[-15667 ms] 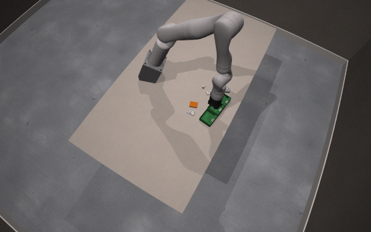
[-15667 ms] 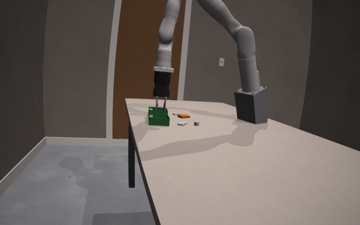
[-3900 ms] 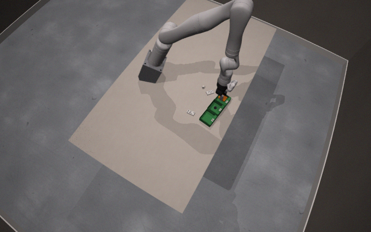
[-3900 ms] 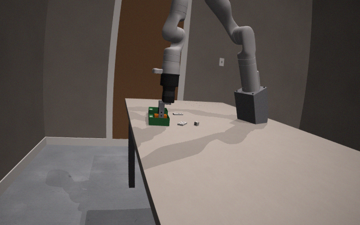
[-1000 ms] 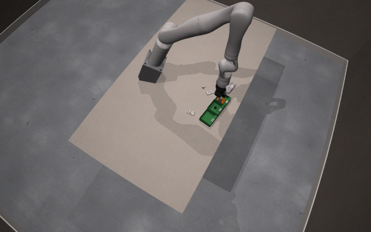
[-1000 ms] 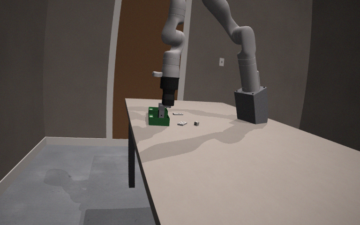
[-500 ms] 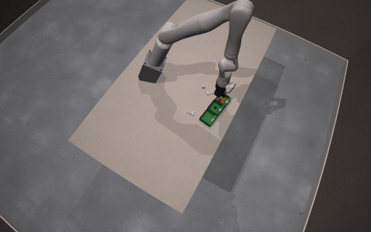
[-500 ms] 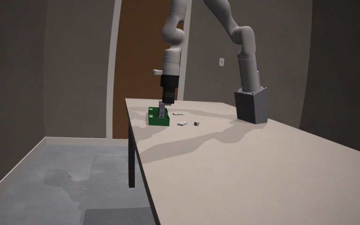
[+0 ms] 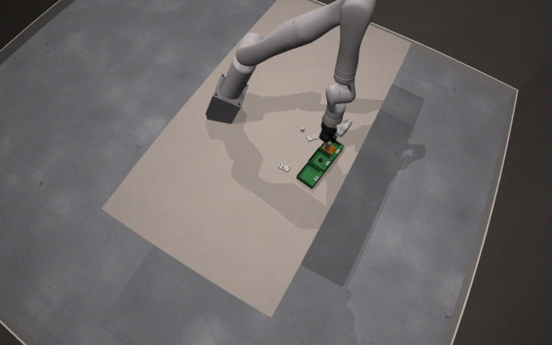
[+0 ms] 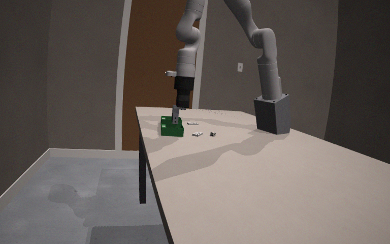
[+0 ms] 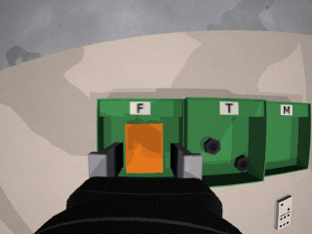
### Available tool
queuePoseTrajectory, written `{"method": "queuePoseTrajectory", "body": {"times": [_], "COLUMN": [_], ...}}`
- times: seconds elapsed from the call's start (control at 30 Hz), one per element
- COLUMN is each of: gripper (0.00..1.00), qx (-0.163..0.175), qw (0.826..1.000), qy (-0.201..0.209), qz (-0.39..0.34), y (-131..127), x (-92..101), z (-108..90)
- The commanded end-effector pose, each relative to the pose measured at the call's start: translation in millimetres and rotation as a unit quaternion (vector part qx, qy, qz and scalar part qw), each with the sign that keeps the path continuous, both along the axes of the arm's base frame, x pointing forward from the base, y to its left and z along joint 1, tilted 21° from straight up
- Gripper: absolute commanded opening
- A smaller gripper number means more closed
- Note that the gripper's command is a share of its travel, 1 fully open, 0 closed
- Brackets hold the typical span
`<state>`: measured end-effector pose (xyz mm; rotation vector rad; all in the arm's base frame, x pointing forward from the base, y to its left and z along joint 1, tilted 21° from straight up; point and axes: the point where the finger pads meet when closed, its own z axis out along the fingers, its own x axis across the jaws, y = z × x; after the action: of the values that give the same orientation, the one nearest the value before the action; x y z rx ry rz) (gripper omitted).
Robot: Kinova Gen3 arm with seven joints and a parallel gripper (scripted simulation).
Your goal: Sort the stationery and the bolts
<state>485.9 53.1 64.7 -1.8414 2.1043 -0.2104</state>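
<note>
The fingers [image 9: 327, 145] [image 10: 174, 115] are open and point down at bin F [image 9: 341, 146] [image 10: 172, 130] [image 11: 109, 109]. Between them I see an orange block [image 9: 329, 149] [image 11: 143, 147]; in the wrist view, a gap is visible on both its sides, so they do not grip it. The block is inside bin F, below its label.

Beside bin F stands bin T [image 9: 325, 156] [image 10: 164, 121] [image 11: 249, 127]. Two dark hexagonal pieces, a first bolt [image 11: 212, 145] and a second bolt [image 11: 242, 163], are in it, apart from each other. I cannot tell if they are nuts or bolts exactly. Bin M [image 9: 310, 175] [image 11: 287, 132] is at the end of the row.

On the desk [image 9: 182, 182] [image 10: 258, 178] [image 11: 49, 97], one domino [image 9: 312, 137] [image 10: 197, 133] lies near bin F, with a die [image 9: 302, 129] [image 10: 213, 133] near it. Another domino [image 9: 284, 167] [image 10: 192, 123] [image 11: 284, 213] lies near bin M, not touching it.
</note>
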Motion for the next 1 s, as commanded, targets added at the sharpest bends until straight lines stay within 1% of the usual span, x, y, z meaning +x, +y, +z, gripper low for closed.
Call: {"method": "queuePoseTrajectory", "body": {"times": [0.0, 0.1, 0.23, 0.27, 0.97], "gripper": [0.87, 0.87, 0.87, 0.87, 0.87], "qx": [0.000, 0.000, 0.000, 0.000, 0.000], "qw": [1.000, 1.000, 1.000, 1.000, 1.000], "qy": [-0.003, -0.003, -0.003, -0.003, -0.003], "qz": [0.004, 0.004, 0.004, 0.004, 0.004], "y": [4, 4, 1, 1, 1], "x": [0.3, 0.3, -6.7, -7.1, -7.1], "z": [5.3, 5.3, 23.9, 25.2, 25.2]}}
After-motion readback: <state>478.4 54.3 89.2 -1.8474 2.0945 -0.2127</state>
